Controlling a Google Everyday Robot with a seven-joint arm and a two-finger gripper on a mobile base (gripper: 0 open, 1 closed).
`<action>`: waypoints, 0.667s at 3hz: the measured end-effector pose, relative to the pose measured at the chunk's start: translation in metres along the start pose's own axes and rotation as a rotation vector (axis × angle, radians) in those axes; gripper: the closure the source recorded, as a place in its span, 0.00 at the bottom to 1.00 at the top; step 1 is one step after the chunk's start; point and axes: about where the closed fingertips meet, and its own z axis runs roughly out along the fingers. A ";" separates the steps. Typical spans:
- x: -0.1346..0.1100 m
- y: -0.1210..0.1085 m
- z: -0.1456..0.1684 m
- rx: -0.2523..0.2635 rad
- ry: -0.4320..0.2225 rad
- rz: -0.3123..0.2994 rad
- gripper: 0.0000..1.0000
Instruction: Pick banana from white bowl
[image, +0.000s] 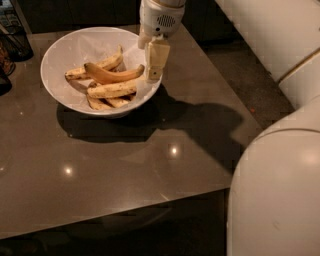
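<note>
Dark and glossy, the table carries the white bowl near its far corner, and the banana lies inside it, squeezed between a darker curved banana and other bananas. Since they are so crowded, the gripper could catch the wrong fruit, or press the bowl's rim and tip it. The arm hangs nearly vertical, the gripper just over that rim beside the banana's end; whether its jaws are spread or closed I cannot tell.

Hidden behind the gripper: right rim of the white bowl. Cut off at top: the arm.
</note>
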 end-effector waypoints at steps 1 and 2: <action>-0.004 -0.010 0.002 0.000 0.016 -0.025 0.26; -0.008 -0.018 0.006 -0.002 0.018 -0.043 0.26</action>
